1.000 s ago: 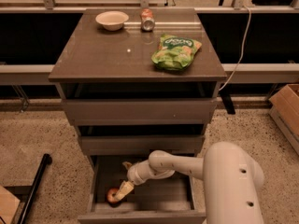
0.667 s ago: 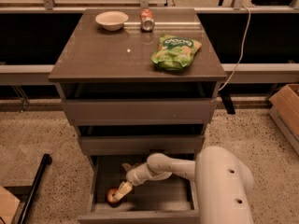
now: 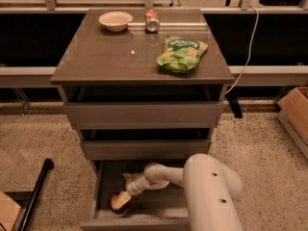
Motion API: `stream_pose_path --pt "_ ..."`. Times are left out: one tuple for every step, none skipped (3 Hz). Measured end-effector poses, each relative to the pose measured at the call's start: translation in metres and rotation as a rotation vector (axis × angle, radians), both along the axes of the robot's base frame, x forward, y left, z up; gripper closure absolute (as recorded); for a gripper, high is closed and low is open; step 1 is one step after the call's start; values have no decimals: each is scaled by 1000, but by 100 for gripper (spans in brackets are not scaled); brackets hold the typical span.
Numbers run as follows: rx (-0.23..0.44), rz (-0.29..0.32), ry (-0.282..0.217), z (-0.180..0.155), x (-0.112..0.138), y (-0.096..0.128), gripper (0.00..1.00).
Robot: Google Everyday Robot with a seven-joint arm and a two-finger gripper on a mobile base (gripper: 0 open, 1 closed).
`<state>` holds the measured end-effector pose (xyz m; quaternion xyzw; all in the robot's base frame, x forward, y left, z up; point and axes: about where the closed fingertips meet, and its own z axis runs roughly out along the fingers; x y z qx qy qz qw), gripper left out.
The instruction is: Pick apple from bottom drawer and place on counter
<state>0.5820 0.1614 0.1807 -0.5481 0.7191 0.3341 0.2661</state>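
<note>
The bottom drawer (image 3: 137, 223) is pulled open under two closed drawers. A small red apple (image 3: 114, 204) with a yellowish patch lies on the drawer's dark floor at the front left. My gripper (image 3: 121, 199) reaches down into the drawer from the right and sits right at the apple, partly covering it. My white arm (image 3: 211, 186) fills the lower right. The glossy grey-brown counter (image 3: 110, 57) is the cabinet's top.
On the counter stand a white bowl (image 3: 115, 20), a red-and-silver soda can (image 3: 152, 20) and a green chip bag (image 3: 181, 54). A black pole (image 3: 36, 191) lies on the floor at left. A cardboard box (image 3: 294, 114) sits at right. A pale ledge (image 3: 24, 74) runs behind.
My arm has shifted a little to the left and lower inside the drawer, and the gripper has come closer onto the apple. The counter items have not moved.
</note>
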Motion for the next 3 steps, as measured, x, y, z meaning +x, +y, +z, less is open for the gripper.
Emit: stream_pose_path --pt "-50 -34 30 -24 -6 9 0" --pt "-82 -66 49 -37 -14 17 0" --pt "-105 -96 65 -43 -20 18 19"
